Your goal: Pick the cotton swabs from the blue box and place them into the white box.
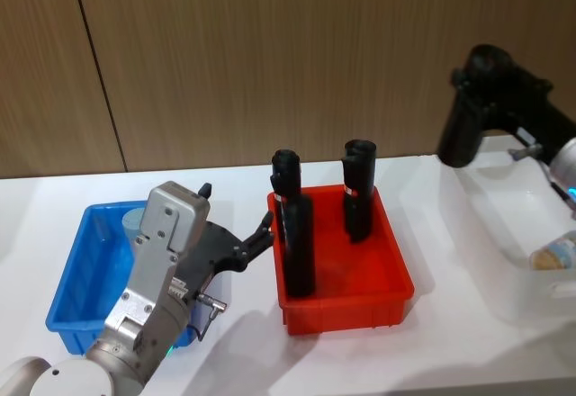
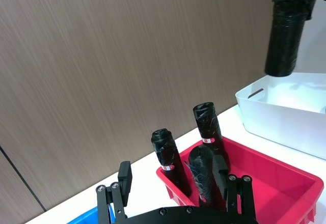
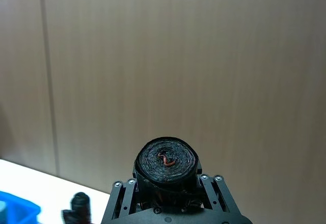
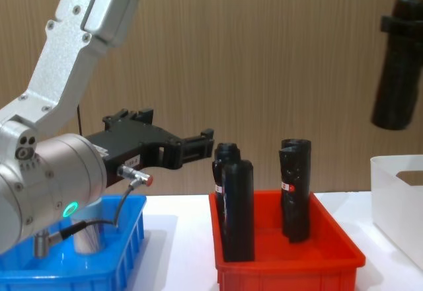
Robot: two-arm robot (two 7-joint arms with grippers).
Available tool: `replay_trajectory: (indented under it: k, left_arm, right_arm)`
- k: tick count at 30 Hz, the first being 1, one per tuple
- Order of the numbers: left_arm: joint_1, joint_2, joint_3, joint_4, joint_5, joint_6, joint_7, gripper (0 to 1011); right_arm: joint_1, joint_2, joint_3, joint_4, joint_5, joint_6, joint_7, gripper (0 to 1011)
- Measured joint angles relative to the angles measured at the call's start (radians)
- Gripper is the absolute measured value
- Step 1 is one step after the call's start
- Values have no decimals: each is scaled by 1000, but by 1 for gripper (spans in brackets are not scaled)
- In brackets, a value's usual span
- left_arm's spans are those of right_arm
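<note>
Left tool (image 1: pixel 261 232) hovers empty, fingers apart, between the blue box (image 1: pixel 72 279) and the red bin; right tool (image 1: pixel 468 81) grips a black bottle (image 1: pixel 463 130) above the white box (image 1: pixel 504 234).

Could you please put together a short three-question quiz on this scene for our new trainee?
1. True or false: the right hand holds a black bottle up in the air.
2. How many black bottles stand in the red bin?
3. Which bin does the left hand hang over? A) blue box B) white box C) neither; it sits between the blue box and the red bin

Key: 1 true; 2 three; 3 C
</note>
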Motion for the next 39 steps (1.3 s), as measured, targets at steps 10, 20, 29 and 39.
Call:
replay_trajectory:
  k: [10,20,29,39]
  left_arm:
    - [0,0,0,0,0,0,0,1000]
    - [0,0,0,0,0,0,0,1000]
    - [0,0,0,0,0,0,0,999]
    - [0,0,0,0,0,0,0,1000]
  right_arm:
    - [-10,31,34,24,-25,29,-88,515]
    - [34,38,47,171,-43,30,-129,515]
    - [100,27,45,337,-48,7,-132,515]
    - [166,11,33,494,-48,-19,-108,516]
